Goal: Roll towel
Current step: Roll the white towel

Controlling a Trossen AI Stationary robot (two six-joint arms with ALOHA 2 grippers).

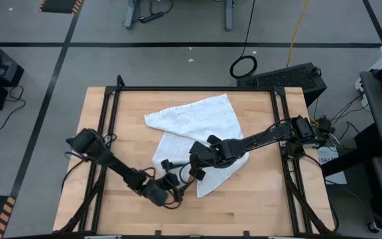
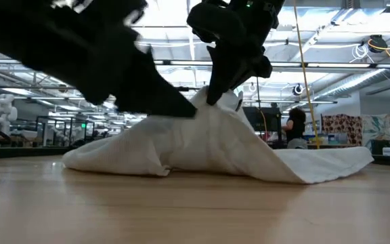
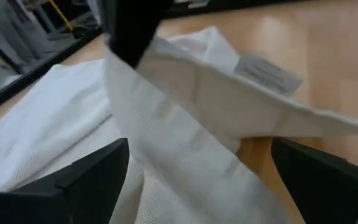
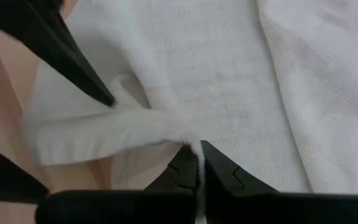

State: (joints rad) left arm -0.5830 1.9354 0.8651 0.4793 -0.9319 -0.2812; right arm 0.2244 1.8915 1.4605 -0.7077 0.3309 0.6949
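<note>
1. High view: towel (image 1: 201, 126) lies crumpled at centre of table (image 1: 257, 199). Right gripper (image 1: 195, 163) sits on its lower-left part; left gripper (image 1: 171, 191) held above the cloth's lower-left edge.
2. Low view only: a towel fold is lifted into a peak mid-frame, the right gripper's fingers (image 2: 217, 88) pinching the top. A person (image 2: 294, 126) sits far behind, right of centre.
3. Left wrist view only: label tag (image 3: 268, 73) on the raised edge, upper right. Left fingers (image 3: 89, 177) spread wide at the bottom corners, cloth between them, not gripped.
4. Right wrist view: fingers pressed together on a thin towel edge, lower centre.
</note>
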